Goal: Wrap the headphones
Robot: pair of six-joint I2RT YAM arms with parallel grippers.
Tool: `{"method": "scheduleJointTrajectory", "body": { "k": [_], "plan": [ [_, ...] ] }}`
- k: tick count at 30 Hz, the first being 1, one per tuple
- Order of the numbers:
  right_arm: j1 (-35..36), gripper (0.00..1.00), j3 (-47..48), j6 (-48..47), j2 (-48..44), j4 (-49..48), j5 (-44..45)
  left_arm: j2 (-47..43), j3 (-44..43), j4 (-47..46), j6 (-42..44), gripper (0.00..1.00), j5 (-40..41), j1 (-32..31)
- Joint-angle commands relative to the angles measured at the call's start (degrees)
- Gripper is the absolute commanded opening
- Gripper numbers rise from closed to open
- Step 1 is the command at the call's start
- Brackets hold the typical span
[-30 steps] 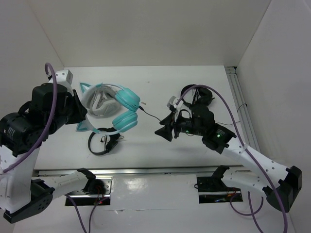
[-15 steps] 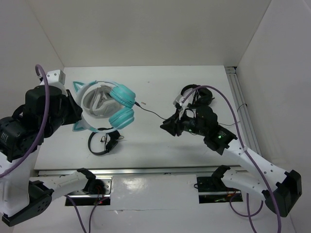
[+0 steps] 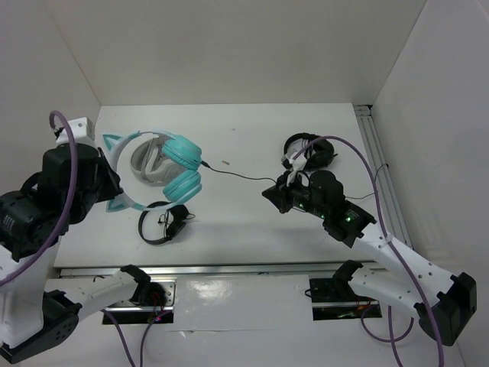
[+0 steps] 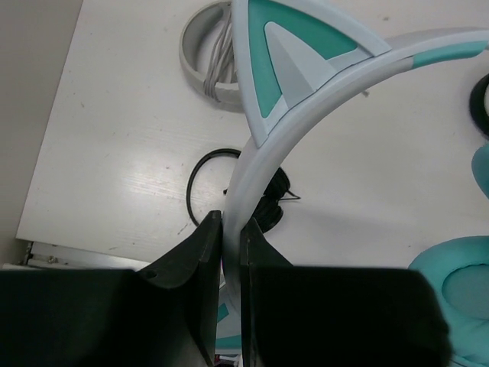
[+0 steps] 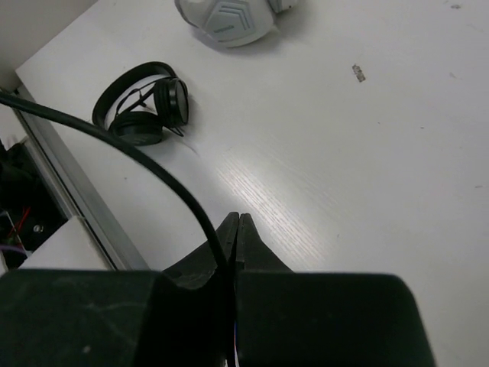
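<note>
The teal headphones hang above the left of the table, earcups stacked and cat ears on the white-and-teal headband. My left gripper is shut on the headband, at the band's left end in the top view. One teal earcup shows at the lower right of the left wrist view. The thin black cable runs right from the earcups to my right gripper. In the right wrist view that gripper is shut, with the cable curving into its jaws.
Grey-white folded headphones lie on the table beneath the teal pair. Smaller black headphones lie nearer the front edge. Another black pair sits behind the right arm. A metal rail runs along the front.
The left arm has carried the headphones left. The right gripper has shut on the cable and shifted right, and the cable now runs straighter.
</note>
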State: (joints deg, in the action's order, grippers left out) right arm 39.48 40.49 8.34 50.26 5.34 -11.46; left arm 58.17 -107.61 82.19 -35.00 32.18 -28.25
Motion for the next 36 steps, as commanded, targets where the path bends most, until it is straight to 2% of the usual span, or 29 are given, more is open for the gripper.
{"method": "scheduleJointTrajectory", "body": {
  "k": [1,3,9,14,16,20,22,23,27,30,36],
  "plan": [
    [-0.20,0.00,5.73,0.89,-1.13,4.75,4.16,0.19,3.89,-4.41,-2.17,0.00,3.49,0.39],
    [-0.20,0.00,9.33,0.89,-1.74,9.30,5.39,0.71,7.31,-5.99,-2.17,0.00,7.18,0.39],
    [-0.20,0.00,21.02,-2.00,-1.13,20.12,6.72,0.19,21.90,-18.35,3.79,0.00,6.66,-0.40],
    [1.46,0.00,29.11,-5.87,2.20,25.67,4.26,3.78,28.14,-27.31,10.56,0.00,-3.77,-3.03],
    [3.13,0.00,31.49,-7.19,4.75,27.87,4.26,6.15,29.30,-30.24,14.06,0.00,-10.37,-4.79],
    [9.81,0.00,30.54,-7.99,6.61,27.88,4.26,10.29,30.36,-33.77,18.03,0.00,-12.23,-14.88],
    [11.22,0.00,29.12,-8.51,7.65,27.88,5.39,11.61,30.97,-34.82,19.35,0.00,-9.44,-19.19],
    [12.45,0.00,29.12,-8.51,7.66,27.27,6.27,12.92,30.97,-34.82,20.66,0.00,-9.42,-23.30],
    [15.61,0.00,27.54,-8.51,8.80,25.77,10.83,14.60,30.44,-35.35,21.91,0.00,-8.72,-30.35],
    [16.24,0.00,26.49,-8.51,8.80,25.16,15.74,14.60,30.44,-35.35,21.91,0.00,-8.80,-30.90],
    [16.24,0.00,24.55,-7.99,6.52,23.40,25.68,8.90,33.34,-36.75,24.19,0.00,-13.82,-31.43]
  ]
}}
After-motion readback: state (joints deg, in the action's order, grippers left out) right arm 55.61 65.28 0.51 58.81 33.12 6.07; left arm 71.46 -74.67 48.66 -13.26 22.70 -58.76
